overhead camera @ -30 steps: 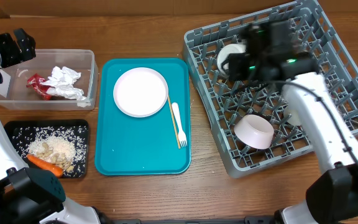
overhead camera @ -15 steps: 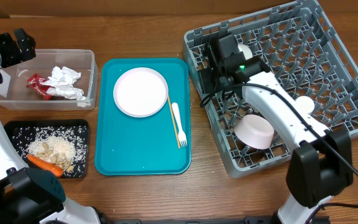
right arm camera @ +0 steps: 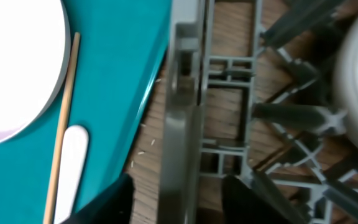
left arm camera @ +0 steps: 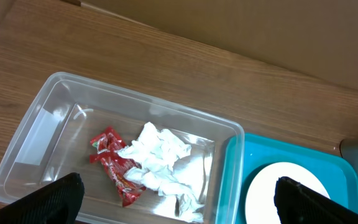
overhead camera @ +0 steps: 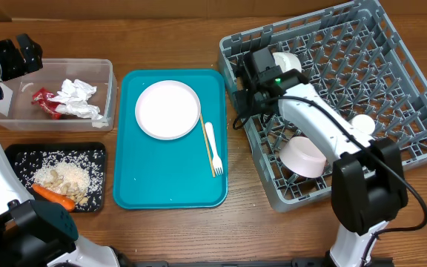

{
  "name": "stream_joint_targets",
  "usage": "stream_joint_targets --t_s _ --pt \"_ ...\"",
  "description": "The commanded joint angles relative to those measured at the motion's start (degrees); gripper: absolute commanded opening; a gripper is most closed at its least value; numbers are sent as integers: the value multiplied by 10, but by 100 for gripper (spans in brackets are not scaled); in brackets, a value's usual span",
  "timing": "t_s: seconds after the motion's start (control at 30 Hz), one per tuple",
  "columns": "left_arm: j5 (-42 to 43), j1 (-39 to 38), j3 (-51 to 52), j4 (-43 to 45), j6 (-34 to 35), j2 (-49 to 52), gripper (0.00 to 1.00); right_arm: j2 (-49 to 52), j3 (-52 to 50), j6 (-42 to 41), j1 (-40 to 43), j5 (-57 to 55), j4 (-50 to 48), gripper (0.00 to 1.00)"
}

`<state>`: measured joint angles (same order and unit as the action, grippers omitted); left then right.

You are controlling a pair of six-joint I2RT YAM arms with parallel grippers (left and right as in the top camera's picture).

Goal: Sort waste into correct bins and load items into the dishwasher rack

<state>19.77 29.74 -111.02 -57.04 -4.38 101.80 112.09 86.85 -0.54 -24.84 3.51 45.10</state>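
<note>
Straightening the rack looks like the step in hand. The dishwasher rack, right of the overhead frame, holds two bowls and a cup, while the teal tray at centre carries the plate, fork and stick. Waste lies in the clear tub and black tray at left. The right gripper, fingers apart and empty, is over the rack's left wall. The left gripper hangs wide spread above the tub. The next move probably calls for a low pinch on the rack's rim.
</note>
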Motion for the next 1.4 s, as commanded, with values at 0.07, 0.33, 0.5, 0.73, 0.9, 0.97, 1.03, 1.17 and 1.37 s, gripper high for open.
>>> stream_joint_targets --t_s 0.07,0.33,0.5,0.73,0.9,0.97,1.03,1.17,1.37 --pt "7 -1 -6 2 8 -3 100 -1 9 6 -3 4 0 34" --pt "7 -1 -6 2 8 -3 100 -1 9 5 -3 5 -35 9" --pt "6 -1 -6 2 8 -3 100 -1 9 3 -3 5 -64 8" --pt "6 -1 -6 2 8 -3 100 13 9 -25 -3 5 -114 8" --pt "7 -2 -6 2 8 -3 100 35 9 -38 -3 4 -150 5" --pt "7 -1 -6 2 8 -3 100 39 9 -43 -3 2 -169 4" --pt "7 -1 -6 3 8 -3 100 39 9 -51 -3 -12 -185 4" --pt "7 -1 -6 2 8 -3 100 39 9 -70 -3 -30 -215 4" --pt "6 -1 -6 2 8 -3 100 39 9 -83 -3 -31 -245 4"
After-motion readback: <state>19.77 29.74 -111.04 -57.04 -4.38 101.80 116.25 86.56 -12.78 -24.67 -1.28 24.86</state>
